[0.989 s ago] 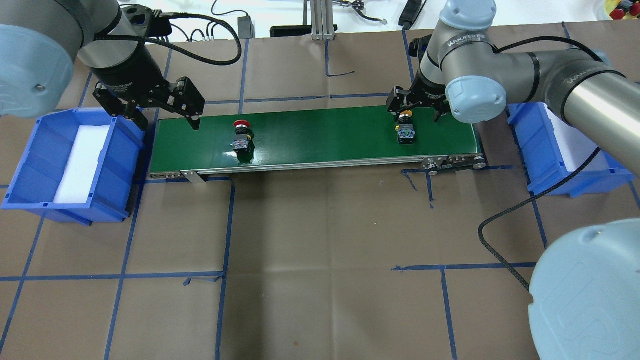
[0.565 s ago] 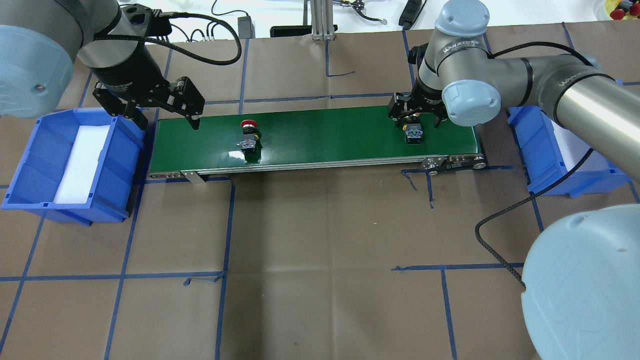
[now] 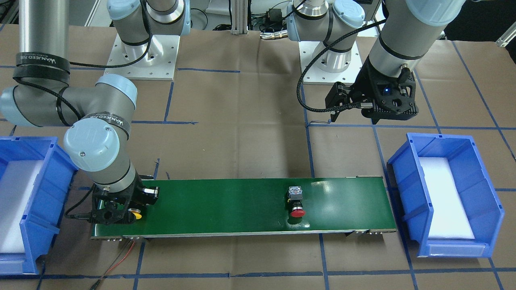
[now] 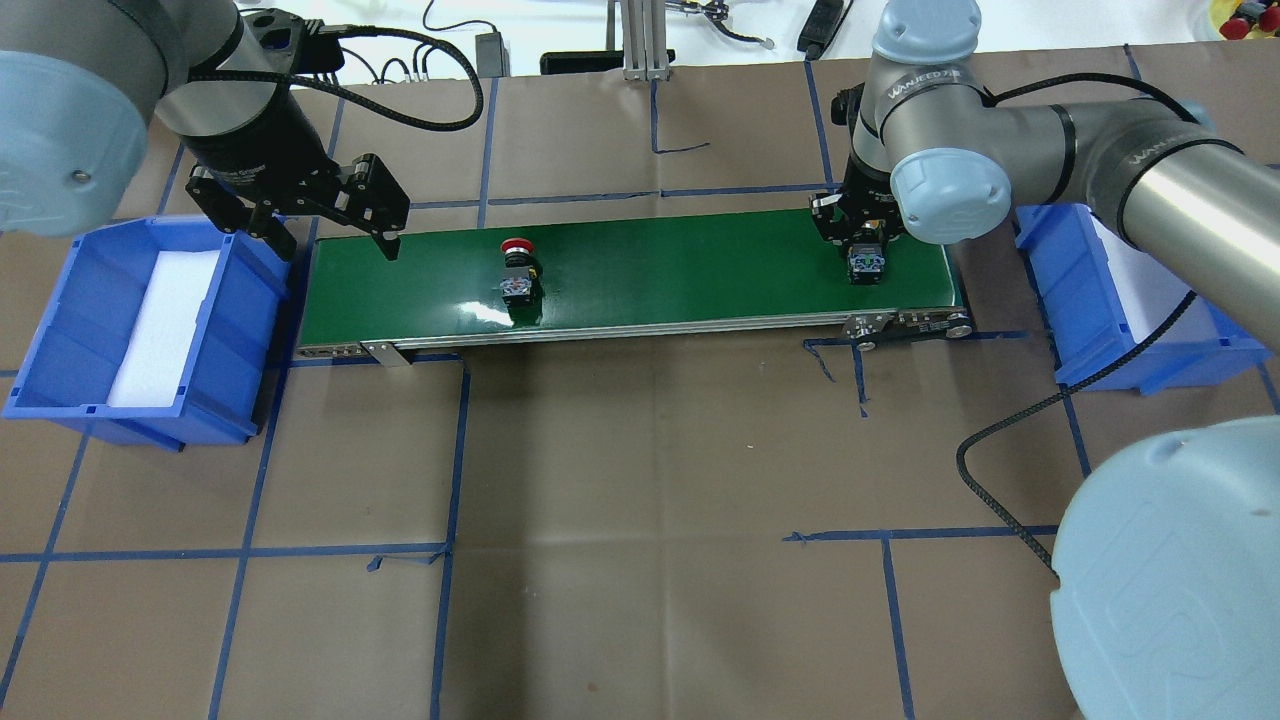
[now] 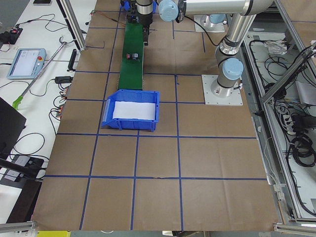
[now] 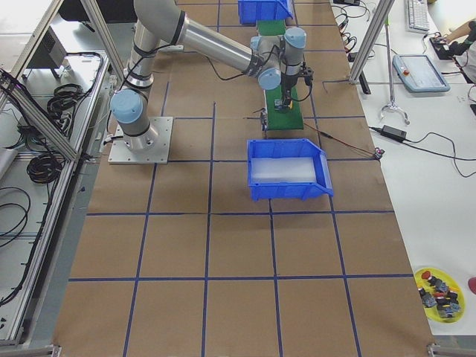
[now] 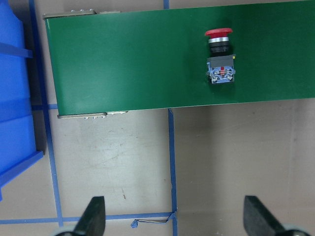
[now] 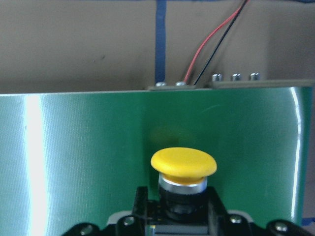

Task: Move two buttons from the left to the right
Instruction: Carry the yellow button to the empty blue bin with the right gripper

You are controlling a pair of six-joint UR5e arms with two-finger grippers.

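Observation:
Two buttons lie on the green conveyor belt [image 4: 650,270]. The red button [image 4: 517,270] [image 3: 296,203] [image 7: 220,54] rests free left of the belt's middle. At the belt's right end lies the yellow button [image 4: 865,264] [image 3: 137,216] [image 8: 183,164]. My right gripper [image 4: 862,238] [image 8: 179,211] stands over it, shut on its body, with the yellow cap sticking out in front. My left gripper [image 4: 335,238] [image 7: 174,221] hovers open at the belt's left end, beside the left bin, with nothing between its fingers.
A blue bin [image 4: 60,330] with white foam stands off the belt's left end. Another blue bin [image 4: 1100,330] stands off the right end, partly under my right arm. Red and black wires [image 8: 211,44] run from the belt's far edge.
Both buttons have travelled to the right along the belt. My right gripper followed the yellow one towards the belt's end and closed from wide open onto it. The left arm has not moved.

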